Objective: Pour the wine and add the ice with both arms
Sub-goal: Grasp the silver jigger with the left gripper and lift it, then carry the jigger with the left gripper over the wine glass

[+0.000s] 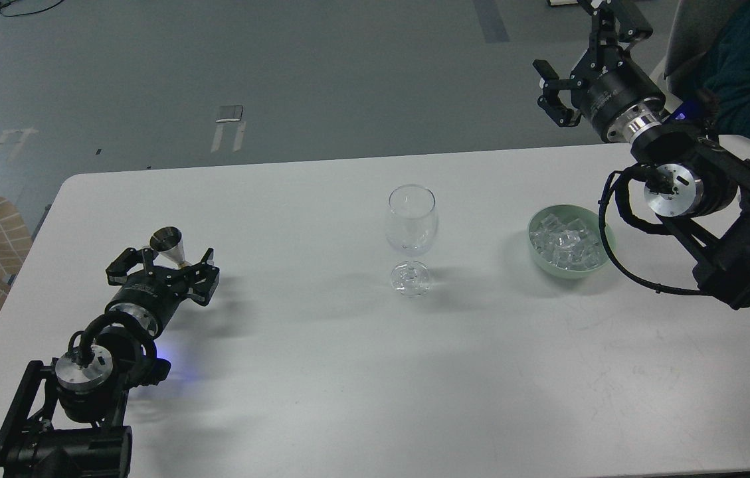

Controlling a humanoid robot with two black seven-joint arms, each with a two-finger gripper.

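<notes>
Left hand (162, 262) spread around a metal jigger (169, 244) near the desk (321, 372) edge; right hand (587, 50) apart, raised beyond the ice (566, 242).

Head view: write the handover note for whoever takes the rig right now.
Left gripper: open, fingers either side of the metal jigger at the table's left; not clamped.
Right gripper: open, empty, raised beyond the table's far edge.
Wine glass: upright at table centre, looks empty.
Ice: heaped in the green bowl, right of the glass.
Done: nothing visible yet.
Left: pour into the glass, then add ice.
</notes>
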